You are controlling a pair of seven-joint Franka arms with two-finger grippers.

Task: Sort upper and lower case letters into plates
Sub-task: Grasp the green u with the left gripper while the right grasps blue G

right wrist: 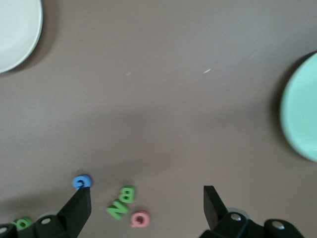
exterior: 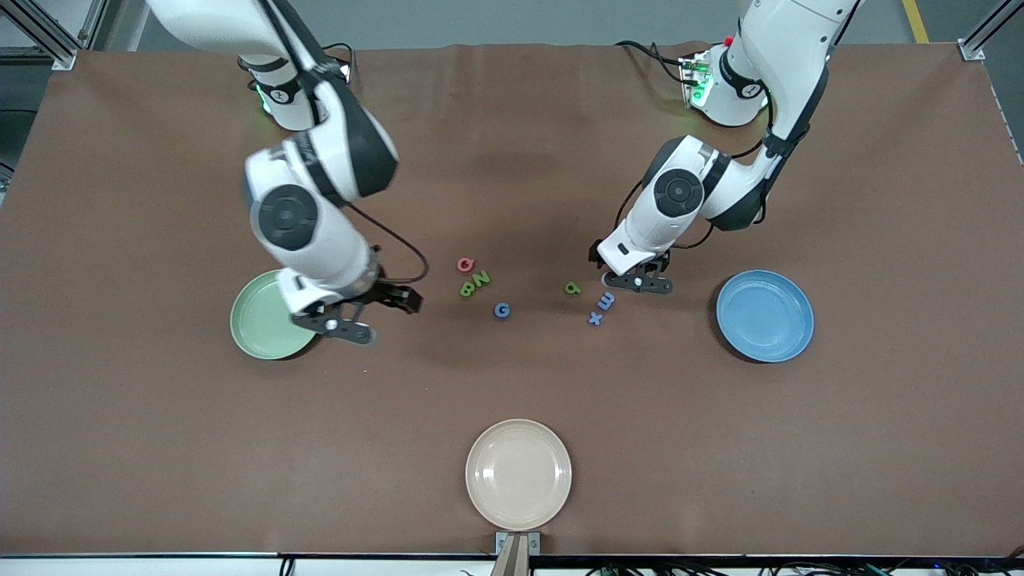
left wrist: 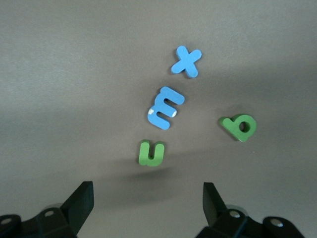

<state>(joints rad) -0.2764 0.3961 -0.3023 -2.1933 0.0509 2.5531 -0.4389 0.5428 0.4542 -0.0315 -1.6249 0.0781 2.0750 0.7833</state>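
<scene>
Robotics laboratory test bench. Evidence: two white arms bolted at one edge of a brown-covered table [exterior: 144, 448], aluminium extrusion framing [exterior: 48, 36] at the corners, cabling [exterior: 640, 50] running to the arm bases, grey floor with a yellow marking line [exterior: 914, 20].

In the front view the right arm [exterior: 320, 232] covers part of the pale green plate [exterior: 260, 324], and the left claw [exterior: 638, 282] hides the green n [left wrist: 151, 153], seen only from the left wrist. In the right wrist view the frame edges crop the pale green plate and the cream plate [right wrist: 15, 32], and the right claw's finger [right wrist: 77, 208] partly covers the green p [right wrist: 22, 223].
</scene>
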